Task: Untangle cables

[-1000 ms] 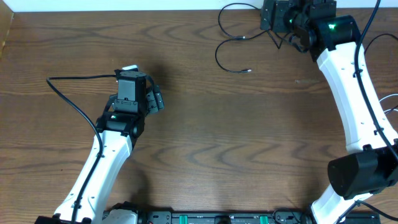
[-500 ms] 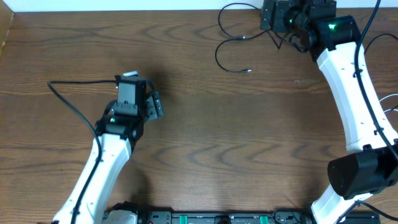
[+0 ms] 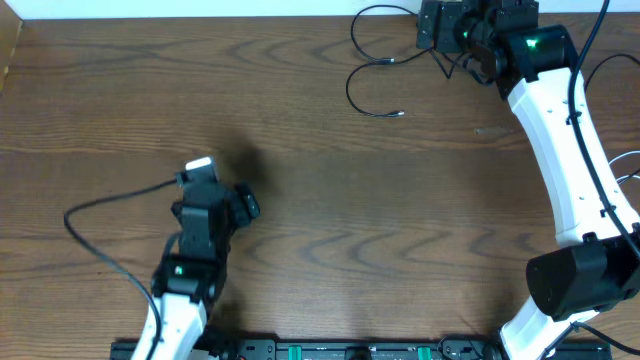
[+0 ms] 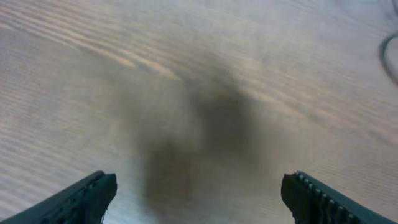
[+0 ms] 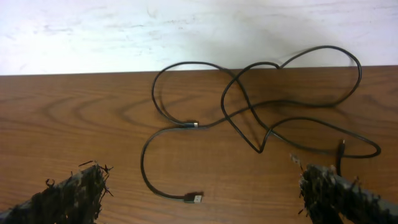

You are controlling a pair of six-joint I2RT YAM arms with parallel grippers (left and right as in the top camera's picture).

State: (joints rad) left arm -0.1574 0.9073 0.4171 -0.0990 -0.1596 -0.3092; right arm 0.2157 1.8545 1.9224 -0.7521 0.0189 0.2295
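The black cables [image 3: 349, 92] lie in tangled loops at the far edge of the wooden table. The right wrist view shows them crossing each other [image 5: 249, 109]. One plug end [image 5: 194, 199] lies free on the wood, and another plug [image 5: 341, 148] rests to the right. My right gripper [image 3: 428, 28] hovers just right of the loops, open, with that free plug between and below its frayed fingertips [image 5: 78, 193]. My left gripper [image 3: 238, 207] is far from them at the near left, open over bare wood [image 4: 199, 124]. A white cable shows at the right edge.
A white wall [image 5: 199, 31] borders the table right behind the cables. The left arm's own thick black cable [image 3: 100, 205] trails out to the left. Other robot cables hang at the right edge [image 3: 625, 160]. A rail [image 3: 350, 350] runs along the near edge.
The left arm has pulled back toward the near edge, carrying its open gripper down. The right arm and the cables have not moved.
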